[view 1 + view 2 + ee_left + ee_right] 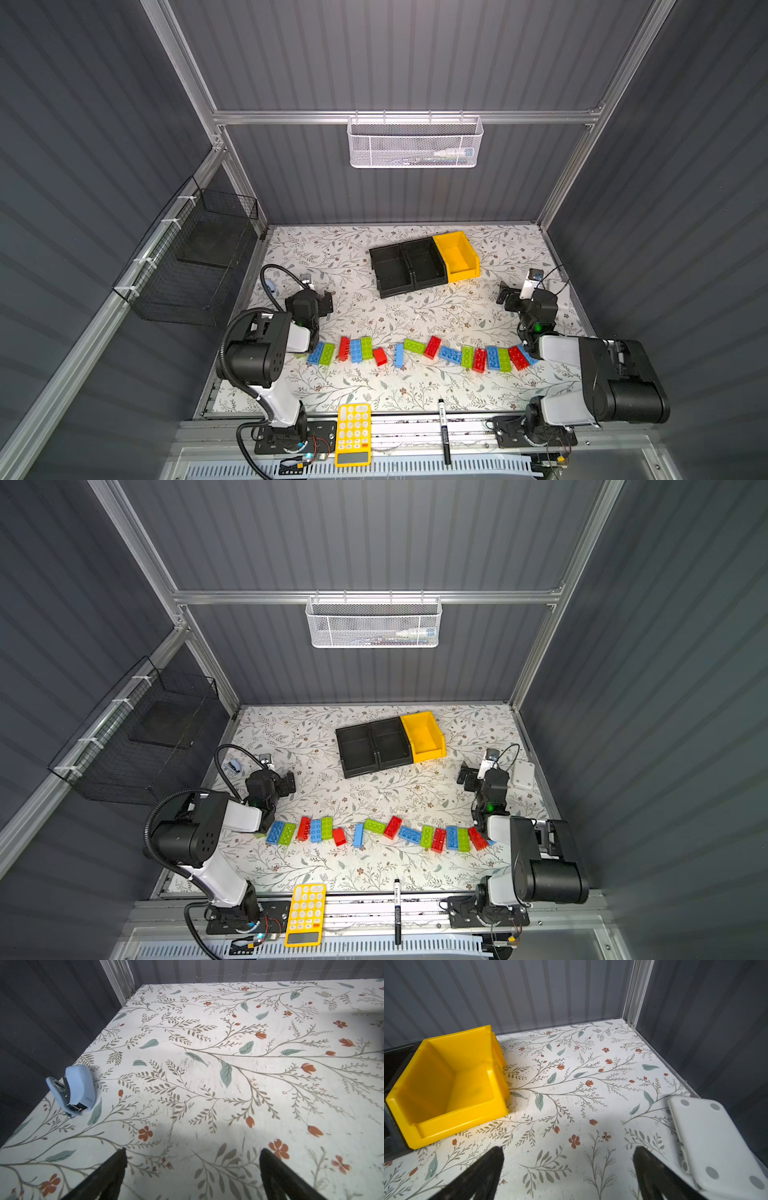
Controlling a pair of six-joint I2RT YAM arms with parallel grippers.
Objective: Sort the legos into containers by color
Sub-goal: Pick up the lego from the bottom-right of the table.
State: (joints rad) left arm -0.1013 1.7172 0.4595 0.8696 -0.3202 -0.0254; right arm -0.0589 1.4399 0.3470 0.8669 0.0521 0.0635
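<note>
Red, blue and green legos (414,346) in a curved row on floral table (457,395), yellow bin (457,257) touching two black bins (405,266) behind, left gripper (193,1150) and right gripper (568,1148) spread wide, grasping nothing

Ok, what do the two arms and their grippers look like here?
Both are bulky black joint housings joined by white links: left arm, right arm. A ribbed black hose runs along the left one; a green light glows at each wrist. The left gripper and right gripper are black and tapered.
</note>
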